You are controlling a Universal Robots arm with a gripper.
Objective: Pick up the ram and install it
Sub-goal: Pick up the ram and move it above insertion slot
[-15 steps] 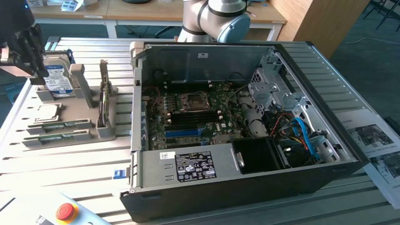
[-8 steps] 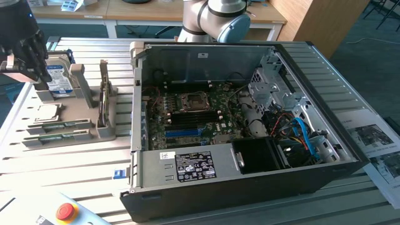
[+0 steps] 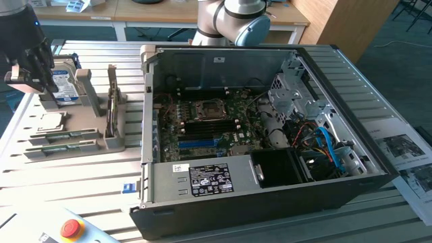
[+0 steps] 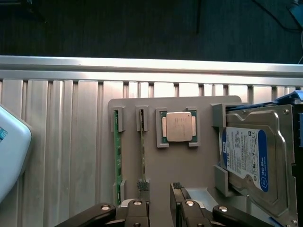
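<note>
- Closest to the wrist camera, the end effector [image 4: 159, 189] hangs partly open over the grey holder [image 4: 189, 165]. Its fingers [image 4: 142, 187] stand apart with bare holder between them, and it grips nothing.
- The ram [image 4: 142, 146] stands on edge in a holder slot, just beside the CPU [image 4: 179, 126]. A second stick [image 4: 116, 151] lies parallel to it, one slot farther from the CPU.
- The ram's long axis runs straight toward the end effector, and one finger sits right at its near end. Whether they touch I cannot tell.
- On the exterior view's clock face, the ram [image 3: 64, 135] lies toward five o'clock from the end effector [image 3: 34, 76], lengthwise roughly nine to three.
- That view also takes in the open computer case [image 3: 236, 212], at three o'clock from the holder on the table [image 3: 88, 177]. The wrist view gives the finger gap and the lineup.
</note>
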